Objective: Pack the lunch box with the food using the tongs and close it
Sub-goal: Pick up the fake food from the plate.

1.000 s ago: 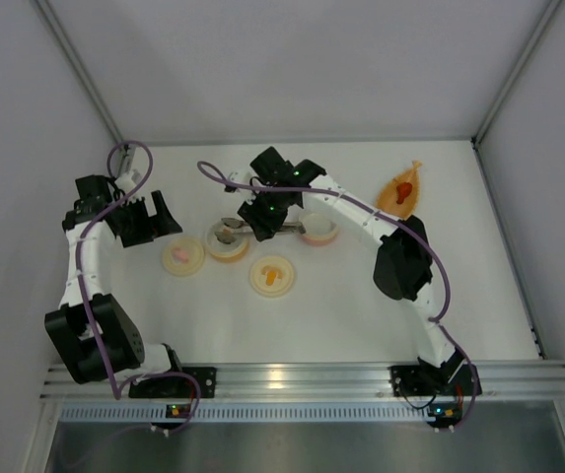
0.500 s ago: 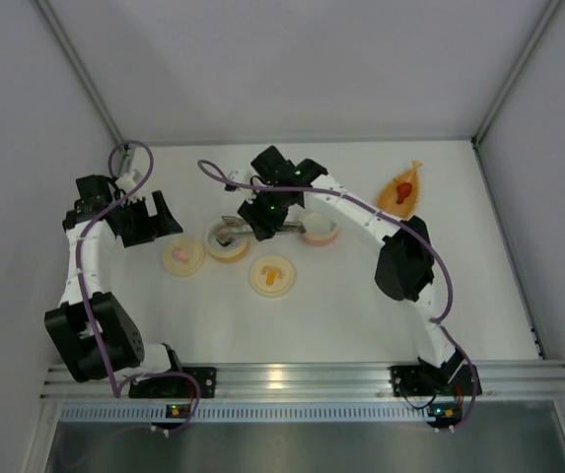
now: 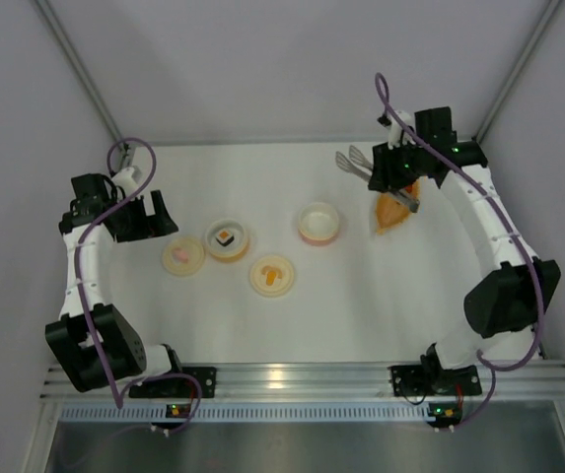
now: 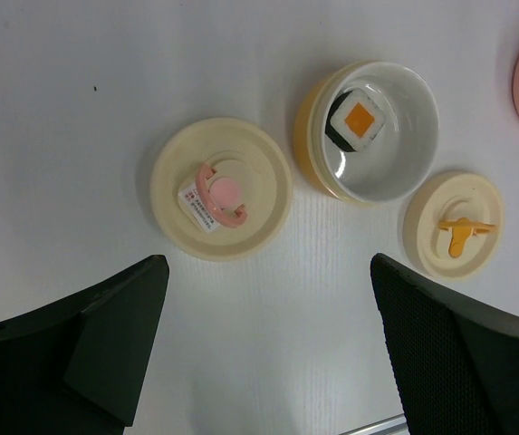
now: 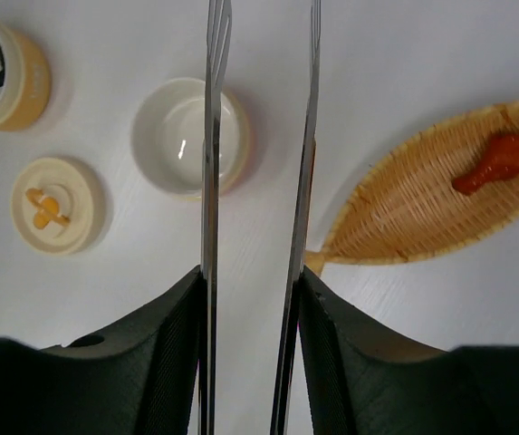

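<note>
1. Noted right end effector (image 5: 252, 299) raised at the far right of the tabletop (image 3: 361, 305), above the stem end of the orange leaf-shaped dish (image 5: 404, 217).
2. Confirmed its fingers clamped on the outer faces of the tongs (image 5: 212, 181), both silver arms running parallel away from the wrist with a gap between them.
3. Seen from overhead: flat tong tips pointing left, off the dish and off the food.
4. Found the small red piece (image 5: 499, 163) lying in the broad end of the dish, right of the tongs in the wrist view and not touched by them.
5. Found the sushi roll (image 4: 360, 118) sitting inside the yellow container (image 4: 309, 136), orange centre up.
6. Logged pink-rimmed bowl (image 3: 318, 236) between the yellow container and the dish, apart from both.
7. Logged lid with pink handle (image 4: 221, 188) flat on the tabletop just left of the yellow container, and lid with orange handle (image 4: 454, 227) just beside its near right; neither on a container.
8. Noted left end effector (image 4: 264, 272) held at the left side near the lid with pink handle, jaws wide apart, nothing between them.
</note>
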Controlling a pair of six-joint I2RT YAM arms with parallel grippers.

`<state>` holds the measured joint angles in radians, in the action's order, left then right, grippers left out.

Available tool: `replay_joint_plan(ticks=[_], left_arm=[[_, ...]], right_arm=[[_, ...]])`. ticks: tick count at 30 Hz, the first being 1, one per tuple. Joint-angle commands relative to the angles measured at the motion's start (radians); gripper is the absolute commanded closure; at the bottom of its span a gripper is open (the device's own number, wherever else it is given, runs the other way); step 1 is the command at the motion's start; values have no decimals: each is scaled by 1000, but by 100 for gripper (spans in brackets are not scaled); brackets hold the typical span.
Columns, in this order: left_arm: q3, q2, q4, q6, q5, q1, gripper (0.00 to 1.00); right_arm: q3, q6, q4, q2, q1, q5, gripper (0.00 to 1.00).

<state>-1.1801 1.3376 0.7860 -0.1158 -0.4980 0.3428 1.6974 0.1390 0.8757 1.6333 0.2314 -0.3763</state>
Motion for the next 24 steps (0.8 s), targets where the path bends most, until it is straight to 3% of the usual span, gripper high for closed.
replay_joint_plan(ticks=[1, 6, 13, 24], left_arm=[[-38, -22, -14, -25, 13, 2, 2], [-44, -2, -16, -2, 3, 5, 2], [-58, 11, -13, 18, 18, 4, 2], [-49, 11, -16, 15, 33, 5, 2]], right_arm=[[-143, -88, -40, -114, -78, 45, 58], [-235, -131, -57, -185, -109, 213, 58], [-291, -321, -81, -175, -110, 529, 65], [-346, -406, -167, -121, -141, 582, 63]])
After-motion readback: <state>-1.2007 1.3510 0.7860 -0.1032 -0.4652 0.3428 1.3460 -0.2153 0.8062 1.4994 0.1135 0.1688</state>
